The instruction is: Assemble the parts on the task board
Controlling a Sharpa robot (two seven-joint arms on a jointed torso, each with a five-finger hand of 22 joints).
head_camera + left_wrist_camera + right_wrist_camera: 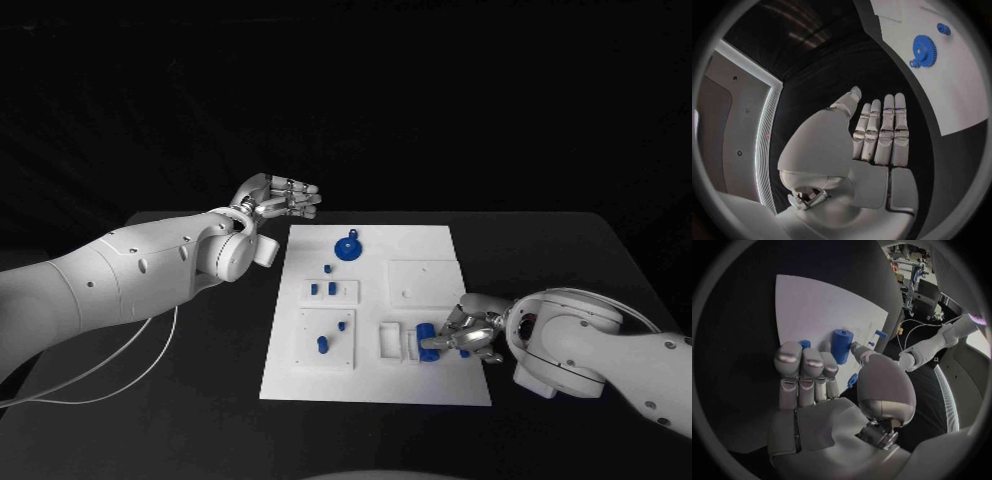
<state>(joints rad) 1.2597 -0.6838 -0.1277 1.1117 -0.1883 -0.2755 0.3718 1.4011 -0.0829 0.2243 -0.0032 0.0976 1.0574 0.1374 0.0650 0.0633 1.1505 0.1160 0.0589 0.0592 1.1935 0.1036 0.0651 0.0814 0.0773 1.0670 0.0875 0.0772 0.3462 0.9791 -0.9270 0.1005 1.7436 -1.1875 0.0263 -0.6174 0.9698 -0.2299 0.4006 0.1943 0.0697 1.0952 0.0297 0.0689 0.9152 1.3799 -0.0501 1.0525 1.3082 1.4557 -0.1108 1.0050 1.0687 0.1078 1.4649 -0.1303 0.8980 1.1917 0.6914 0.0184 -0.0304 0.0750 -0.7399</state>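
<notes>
Near edge, right robot hand: low over the task board's near right part, fingers curled about a blue cylinder; whether it truly grips it I cannot tell.
Board middle: small blue pegs standing in raised white squares.
Far end: blue toothed gear, flat.
Far left desk: left robot hand empty, fingers straight, off the board's corner.
</notes>
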